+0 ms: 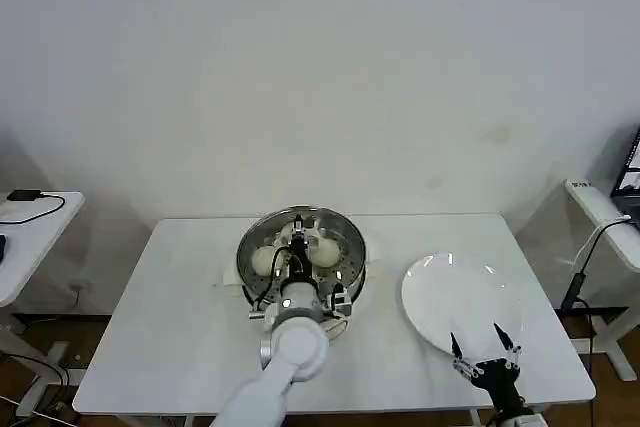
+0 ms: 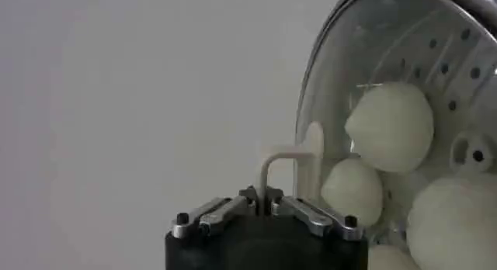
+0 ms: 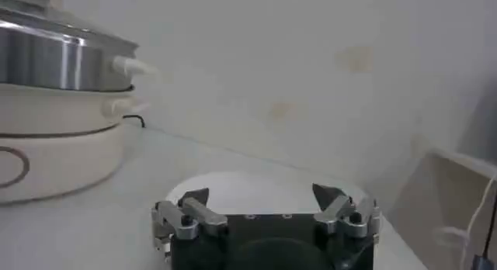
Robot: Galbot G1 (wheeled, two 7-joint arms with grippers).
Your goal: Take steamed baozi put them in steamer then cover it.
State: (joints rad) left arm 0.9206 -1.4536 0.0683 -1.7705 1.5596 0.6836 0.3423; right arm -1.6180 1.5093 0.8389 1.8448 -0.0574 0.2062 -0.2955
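Steamer (image 1: 345, 265), a round shiny steel pot on a white base, stood at the table's (image 1: 170, 327) centre, toward twelve o'clock. Its perforated tray showed through a clear glass lid (image 2: 404, 31) with a white handle (image 2: 299, 159), which sat over the pot. Steamed baozi (image 1: 263, 261) lay inside: pale, smooth, round buns. Two could be counted from the head view, four in the left wrist view (image 2: 392, 126), packed close and touching one another.

The left pincer (image 1: 297, 263) was over the steamer, at the lid's white handle; its fingers (image 2: 203, 215) were drawn together at the handle's stem, gripping it.

The right pincer (image 1: 485, 347) was parked at the table's five o'clock edge, just beside the near rim of one flat white plate (image 1: 440, 292), its fingers (image 3: 192, 202) spread wide and holding nothing. The plate sat at three o'clock of the steamer, apart from it.
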